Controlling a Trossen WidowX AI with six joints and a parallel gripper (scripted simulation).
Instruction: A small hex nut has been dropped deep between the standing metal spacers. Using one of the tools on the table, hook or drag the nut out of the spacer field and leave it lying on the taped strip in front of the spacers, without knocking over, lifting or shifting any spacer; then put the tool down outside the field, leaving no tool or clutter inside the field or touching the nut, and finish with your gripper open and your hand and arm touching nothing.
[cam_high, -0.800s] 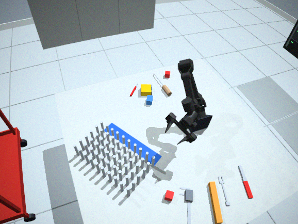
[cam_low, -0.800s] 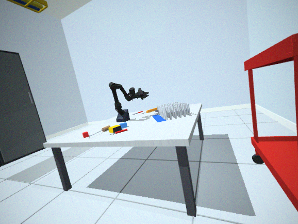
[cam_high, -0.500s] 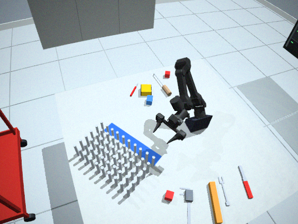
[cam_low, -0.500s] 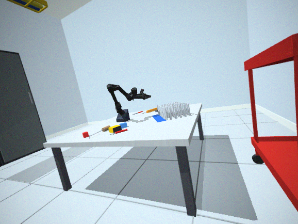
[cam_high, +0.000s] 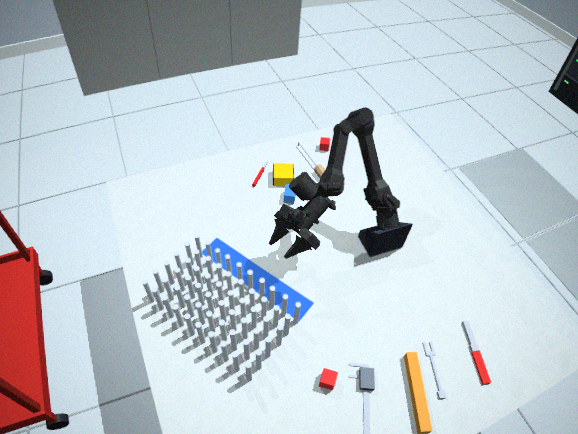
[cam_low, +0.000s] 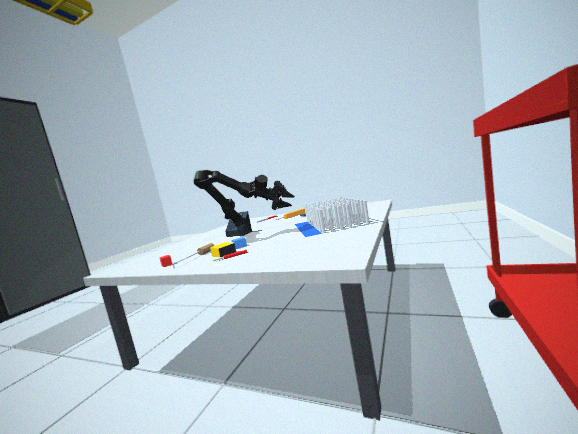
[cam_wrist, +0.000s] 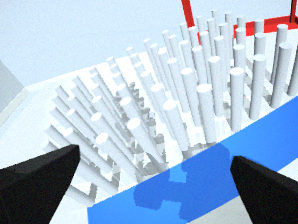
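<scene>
My gripper (cam_high: 279, 250) (cam_low: 292, 200) (cam_wrist: 157, 159) is open and empty, raised above the table just in front of the blue taped strip (cam_high: 279, 289) (cam_low: 308, 230) (cam_wrist: 250, 145). The grey metal spacers (cam_high: 232, 342) (cam_low: 340, 215) (cam_wrist: 205, 110) stand upright in rows behind the strip, beyond my fingertips. I cannot make out the hex nut among them. A thin tool with a wooden handle (cam_high: 320, 170) (cam_low: 205, 248) lies on the far side, partly beside my arm in the top view. A grey fork-shaped tool (cam_high: 435, 372) lies on the other side.
A yellow block (cam_high: 283, 174) (cam_low: 223, 249), a blue block (cam_high: 289, 194) (cam_low: 239, 243) and a small red-handled tool (cam_high: 258, 177) (cam_low: 235, 254) lie near the wooden-handled tool. An orange bar (cam_high: 417, 392), a caliper-like tool (cam_high: 367, 378), a red-handled knife (cam_high: 481, 367) and a red cube (cam_high: 328, 379) lie near the fork-shaped tool.
</scene>
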